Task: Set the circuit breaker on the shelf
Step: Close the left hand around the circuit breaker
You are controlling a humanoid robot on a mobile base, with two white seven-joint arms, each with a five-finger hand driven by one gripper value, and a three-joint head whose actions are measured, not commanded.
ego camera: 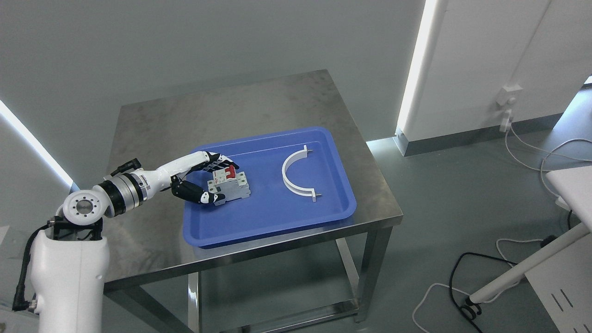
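A grey circuit breaker [230, 184] with red switches lies in the left part of a blue tray [277, 217]. My left hand [217, 181] reaches in from the lower left and is curled around the breaker. The fingers [221, 161] pass behind it and the thumb [198, 194] presses its near side. The breaker rests on the tray floor. My right arm is out of sight.
The tray sits on a steel table [152, 129]. A white half-ring clamp [298, 175] lies in the tray's right half. A white stand [522, 270] and cables [462, 277] occupy the floor at the right. Grey wall stands behind the table.
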